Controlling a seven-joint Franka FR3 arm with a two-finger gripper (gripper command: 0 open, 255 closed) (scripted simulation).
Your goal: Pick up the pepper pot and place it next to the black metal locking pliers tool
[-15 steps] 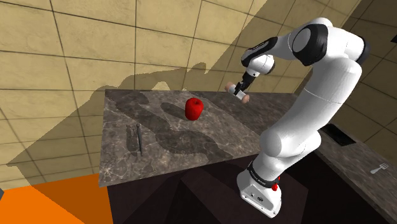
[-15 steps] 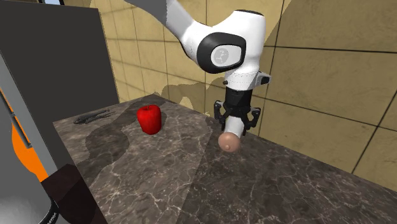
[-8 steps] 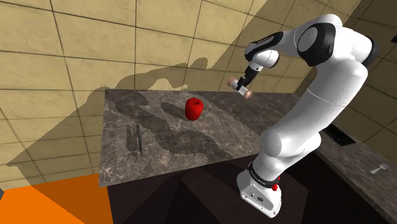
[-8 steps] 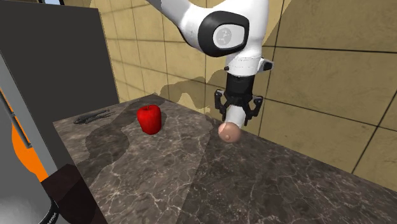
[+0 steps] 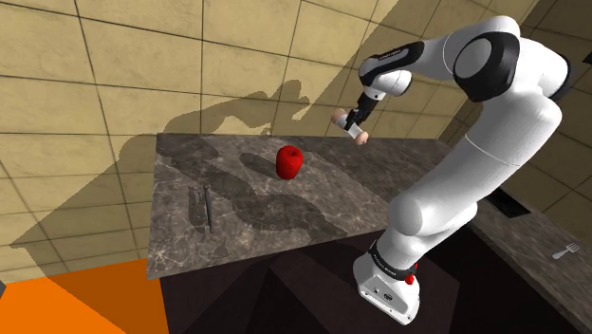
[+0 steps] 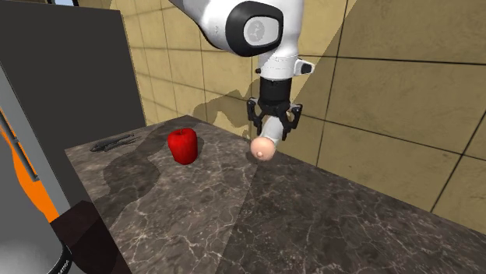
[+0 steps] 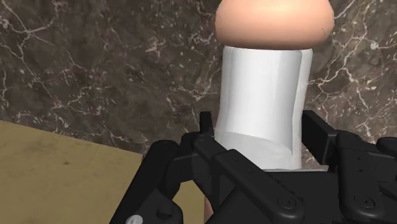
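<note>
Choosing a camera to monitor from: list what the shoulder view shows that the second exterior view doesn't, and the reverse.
Shoulder view, not the second: the stand and a fork past it. Second exterior view, not the shoulder: a tall dark panel beside the counter. Both: the gripper shut on the pot above the counter, the red fruit and the pliers lying on it.

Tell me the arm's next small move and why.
Probably carry the pepper pot sideways toward the pliers: the gripper clasps it clear above the counter, and the pliers lie beyond the red fruit, so keep height.
</note>
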